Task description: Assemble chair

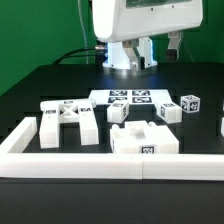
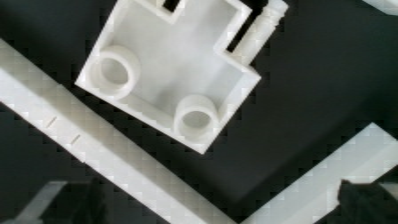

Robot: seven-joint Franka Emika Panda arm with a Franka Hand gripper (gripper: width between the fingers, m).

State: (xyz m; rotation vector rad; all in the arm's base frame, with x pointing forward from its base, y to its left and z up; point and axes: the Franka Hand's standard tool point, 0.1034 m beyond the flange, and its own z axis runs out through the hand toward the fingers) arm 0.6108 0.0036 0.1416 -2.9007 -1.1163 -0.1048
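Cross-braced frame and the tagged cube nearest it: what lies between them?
The exterior view shows only bare dark table between the cross-braced frame and the tagged cube, just in front of the marker board.

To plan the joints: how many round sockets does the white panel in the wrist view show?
2: one socket and another, at neighbouring corners of the panel. The panel runs out of frame, so more may be hidden.
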